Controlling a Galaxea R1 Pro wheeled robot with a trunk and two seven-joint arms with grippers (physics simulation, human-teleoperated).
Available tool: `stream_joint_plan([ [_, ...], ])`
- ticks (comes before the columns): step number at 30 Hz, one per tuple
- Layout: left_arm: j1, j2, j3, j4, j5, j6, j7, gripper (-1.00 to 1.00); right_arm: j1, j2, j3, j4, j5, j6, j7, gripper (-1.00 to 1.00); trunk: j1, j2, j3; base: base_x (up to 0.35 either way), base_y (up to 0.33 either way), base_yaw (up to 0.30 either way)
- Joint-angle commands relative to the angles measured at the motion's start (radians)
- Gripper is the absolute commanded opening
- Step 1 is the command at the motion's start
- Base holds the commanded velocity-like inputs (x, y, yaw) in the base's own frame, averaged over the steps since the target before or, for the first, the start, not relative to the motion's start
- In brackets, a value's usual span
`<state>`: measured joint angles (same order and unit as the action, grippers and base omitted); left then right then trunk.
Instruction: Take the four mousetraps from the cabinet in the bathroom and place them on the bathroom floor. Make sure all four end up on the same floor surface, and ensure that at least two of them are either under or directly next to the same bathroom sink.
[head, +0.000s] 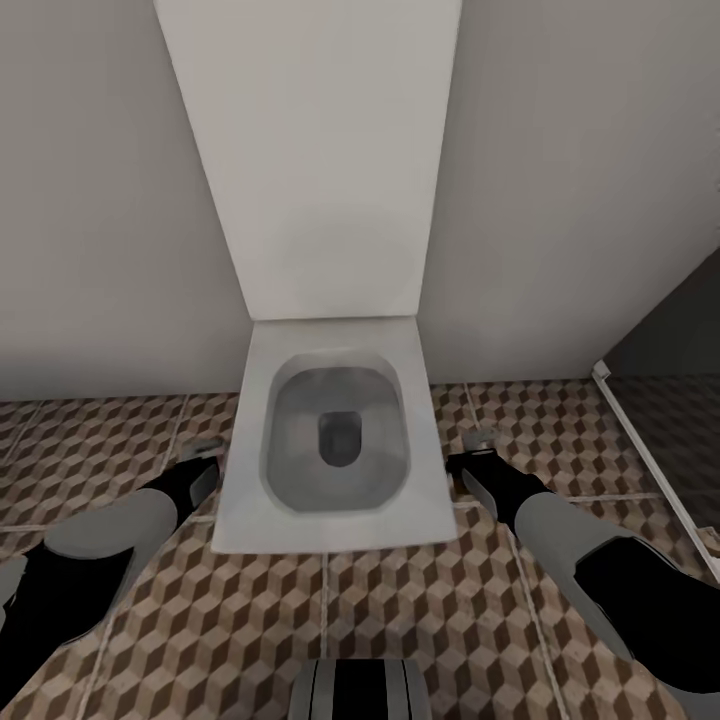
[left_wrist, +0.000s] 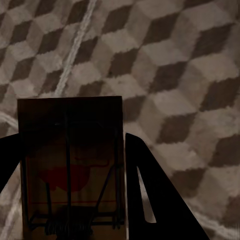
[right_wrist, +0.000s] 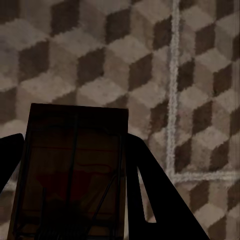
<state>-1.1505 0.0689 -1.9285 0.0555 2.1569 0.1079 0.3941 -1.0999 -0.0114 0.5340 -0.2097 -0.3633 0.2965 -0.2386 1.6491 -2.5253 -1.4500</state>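
Mousetraps (left_wrist: 70, 165) (right_wrist: 72, 175) clamped in both grippers, arms lowered flanking toilet (head: 330, 440).

A mousetrap (right_wrist: 75, 170) sits clamped between dark fingers (right_wrist: 150, 190) above the bathroom floor (right_wrist: 125, 65).

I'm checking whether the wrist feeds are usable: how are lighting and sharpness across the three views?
Head view: evenly lit and fairly sharp, the toilet pale, no glare. Left wrist view: dim, the mousetrap shadowed, though its red mark and wires read; the floor tiles are soft. Right wrist view: darker, the mousetrap almost a silhouette with faint detail, the tiles grainy.
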Motion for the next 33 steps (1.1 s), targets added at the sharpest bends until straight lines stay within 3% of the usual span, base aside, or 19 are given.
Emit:
stream_joint_plan([
  [1,-0.001,0.001,-0.008,0.000,0.001,0.007,0.005,-1.00,0.000,-0.001,0.008,-0.003,-0.013,0.005,-0.007,-1.00,-0.001,0.000,0.003,0.000,0.000,0.000],
  [12,-0.003,0.002,-0.009,0.000,0.001,0.007,0.009,-1.00,0.000,-0.002,0.008,-0.004,-0.013,0.005,-0.008,-1.00,-0.005,0.003,0.046,0.000,0.000,0.000],
  [29,-0.002,-0.002,-0.007,-0.002,0.001,0.008,0.008,-1.00,0.000,-0.002,0.007,-0.005,-0.013,0.005,-0.008,-1.00,-0.005,0.003,0.046,0.000,0.000,0.000],
  [33,-0.003,-0.003,-0.007,-0.002,0.001,0.009,0.008,-1.00,0.000,-0.003,0.007,-0.005,-0.013,0.004,-0.008,-1.00,-0.004,0.002,0.030,0.000,0.000,0.000],
])
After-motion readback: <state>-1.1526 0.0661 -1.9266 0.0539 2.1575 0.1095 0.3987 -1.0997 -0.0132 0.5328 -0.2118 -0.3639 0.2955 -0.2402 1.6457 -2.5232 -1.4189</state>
